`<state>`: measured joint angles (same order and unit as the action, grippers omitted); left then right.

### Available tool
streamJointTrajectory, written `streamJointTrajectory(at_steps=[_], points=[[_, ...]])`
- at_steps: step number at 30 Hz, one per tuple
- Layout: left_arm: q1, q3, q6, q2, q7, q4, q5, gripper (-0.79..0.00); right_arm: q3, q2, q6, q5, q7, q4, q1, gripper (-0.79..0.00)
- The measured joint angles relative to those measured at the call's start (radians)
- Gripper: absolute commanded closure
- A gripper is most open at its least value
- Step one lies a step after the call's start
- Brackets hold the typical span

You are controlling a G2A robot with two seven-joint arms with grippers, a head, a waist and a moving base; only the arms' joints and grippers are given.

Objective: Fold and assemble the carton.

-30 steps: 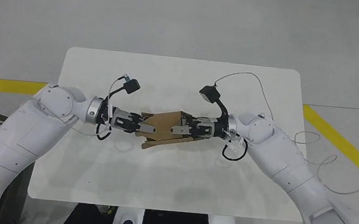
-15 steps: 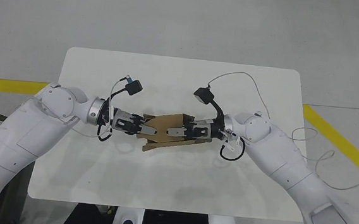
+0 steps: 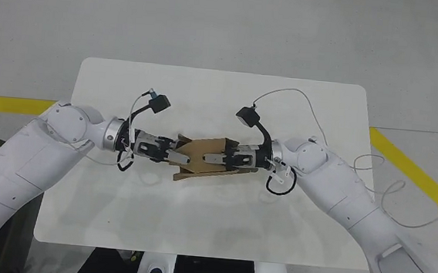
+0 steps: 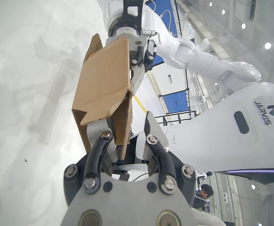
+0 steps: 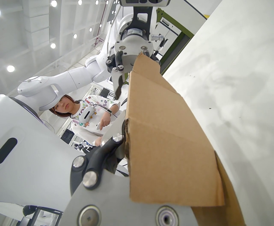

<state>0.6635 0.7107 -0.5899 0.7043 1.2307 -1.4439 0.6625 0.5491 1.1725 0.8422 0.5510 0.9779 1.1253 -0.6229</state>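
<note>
Left wrist: your left pincer [image 4: 126,124] is released, astride a flap of the half-folded brown cardboard carton [image 4: 102,85]; clench it before creasing. Right wrist: the right pincer [image 5: 137,128] grips the carton's other end, so hold steady. From above, over the white counter [image 3: 222,90], that pincer has edged left since a second ago

The carton [image 3: 206,157] is brown, matt corrugated cardboard, and its cut edges are rough and frayed. Beneath it the desk [image 3: 207,89] is white, smooth and faintly sheened. The left hand [image 4: 121,126] and right hand [image 3: 219,158], at the carton's ends, are dull brushed metal with black plastic links and shiny screws.
</note>
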Motion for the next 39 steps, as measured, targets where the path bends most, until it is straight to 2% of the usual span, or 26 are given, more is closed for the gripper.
streamJointTrajectory(at_steps=[9,16,31,39], points=[[0.026,0.046,0.065,0.002,0.066,0.018,0.221,-0.785,0.012,0.002,0.035,-0.031,-0.035,-0.017,-0.007,0.0],[0.058,0.088,0.127,0.011,0.127,-0.008,0.325,-0.785,0.028,0.012,0.053,-0.062,-0.056,-0.026,-0.012,0.0],[0.088,0.109,0.125,0.053,0.125,-0.051,0.258,-0.785,0.051,0.035,0.011,-0.111,-0.082,0.042,-0.028,0.0],[0.098,0.162,0.108,0.056,0.107,-0.002,0.215,-0.785,0.073,0.032,0.002,-0.126,-0.09,0.043,-0.039,0.0]])
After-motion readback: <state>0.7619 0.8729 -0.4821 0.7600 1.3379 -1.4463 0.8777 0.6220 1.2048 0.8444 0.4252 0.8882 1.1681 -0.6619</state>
